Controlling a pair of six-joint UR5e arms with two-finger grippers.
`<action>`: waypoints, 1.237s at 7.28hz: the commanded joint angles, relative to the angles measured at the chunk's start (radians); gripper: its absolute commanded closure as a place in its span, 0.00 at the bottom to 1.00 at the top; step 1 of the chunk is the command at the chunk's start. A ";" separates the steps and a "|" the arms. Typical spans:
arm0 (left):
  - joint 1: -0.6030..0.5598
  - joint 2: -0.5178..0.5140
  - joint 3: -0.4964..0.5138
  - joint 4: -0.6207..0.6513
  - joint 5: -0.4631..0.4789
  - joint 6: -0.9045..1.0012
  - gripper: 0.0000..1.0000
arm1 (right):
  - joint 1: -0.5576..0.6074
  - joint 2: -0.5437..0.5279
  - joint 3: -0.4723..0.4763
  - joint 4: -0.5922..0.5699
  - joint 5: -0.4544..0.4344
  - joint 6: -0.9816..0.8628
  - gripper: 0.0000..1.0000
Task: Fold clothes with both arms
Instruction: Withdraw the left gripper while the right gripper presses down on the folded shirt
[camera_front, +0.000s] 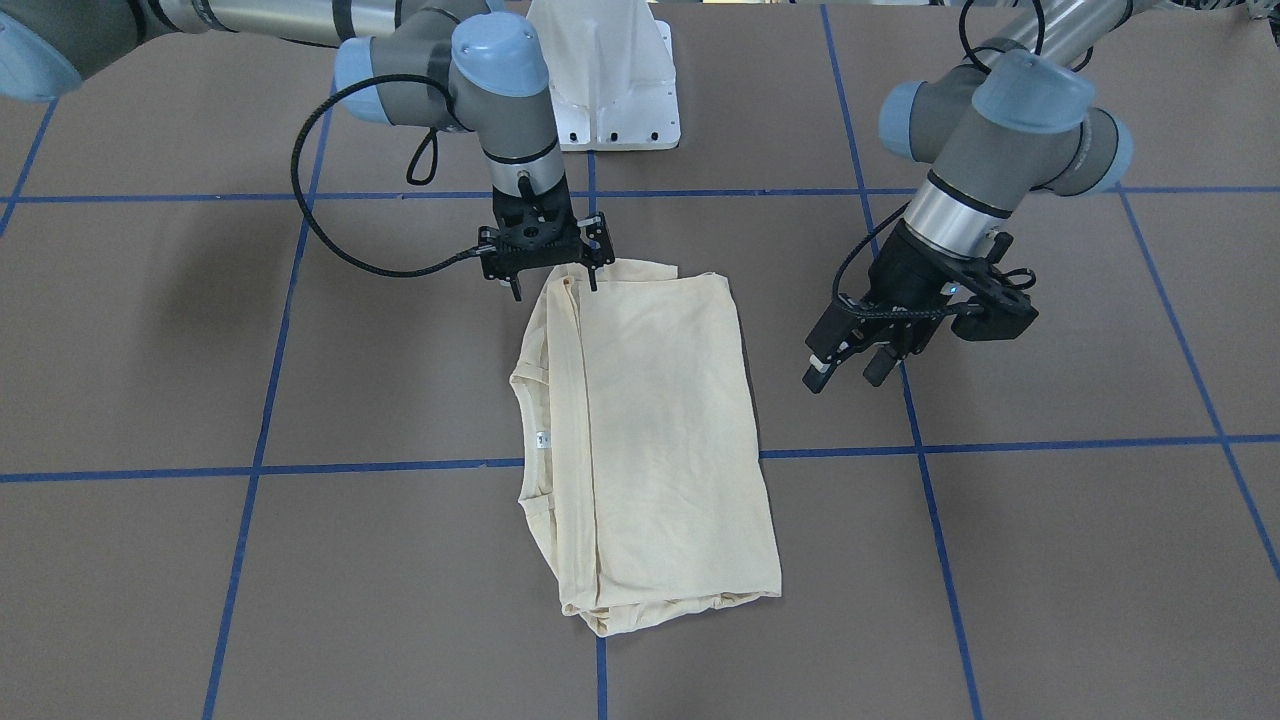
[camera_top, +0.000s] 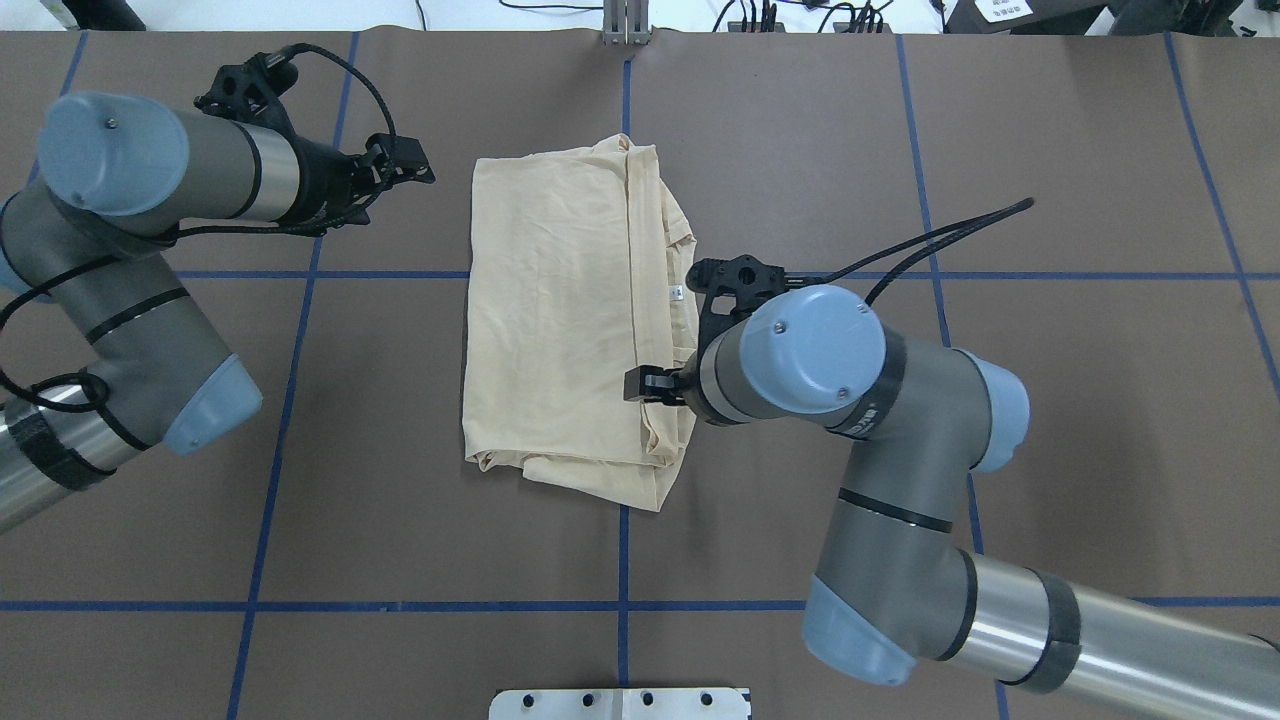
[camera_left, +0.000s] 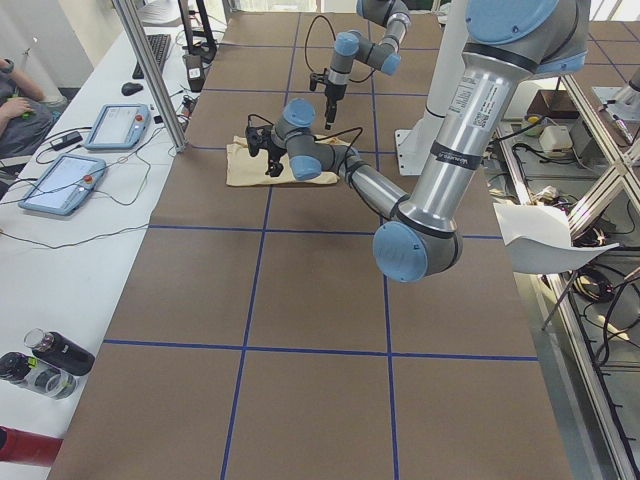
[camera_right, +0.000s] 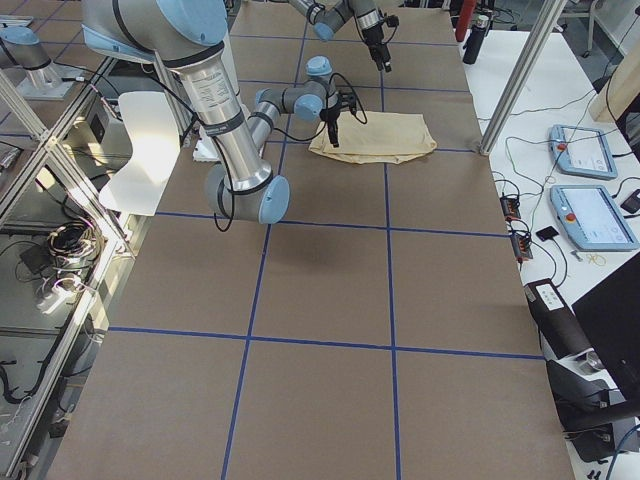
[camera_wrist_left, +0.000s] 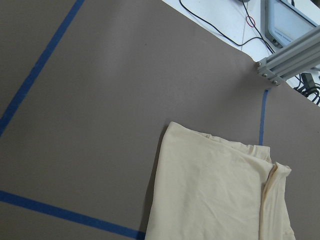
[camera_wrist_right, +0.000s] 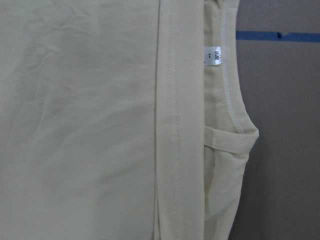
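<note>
The left tool (camera_front: 848, 372) hangs above bare desk (camera_top: 1050, 400), beside the shirt's (camera_top: 550, 300) left edge and apart from it. Its fingers are spread and hold nothing. The right tool (camera_front: 556, 288) points straight down over the shirt corner nearest the robot on the right side. Its fingers are also spread, with the folded edge below them. The tips are clear of the fabric. The desk is covered in brown sheet divided into large squares by blue tape lines (camera_top: 400, 274), and a white pedestal base (camera_front: 610, 90) stands at the robot's edge. On the far side, a white bench carries two touch-screen control panels (camera_left: 60, 180) and cables, with an aluminium post (camera_left: 150, 70) rising in front of them. The shirt lies at the desk centre, folded into an oblong. Its long axis runs from the robot's side toward the bench. The neck opening (camera_top: 685, 260) and small white label (camera_top: 675, 293) face the robot's right.
</note>
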 joint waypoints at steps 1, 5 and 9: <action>0.000 0.010 -0.011 0.000 -0.009 0.006 0.00 | -0.010 0.031 -0.076 -0.026 -0.034 -0.084 0.02; 0.001 0.010 -0.011 0.000 -0.022 0.006 0.00 | -0.027 0.030 -0.080 -0.114 -0.034 -0.124 0.01; 0.003 0.008 -0.008 0.000 -0.022 0.006 0.00 | -0.030 0.039 -0.093 -0.112 -0.036 -0.130 0.01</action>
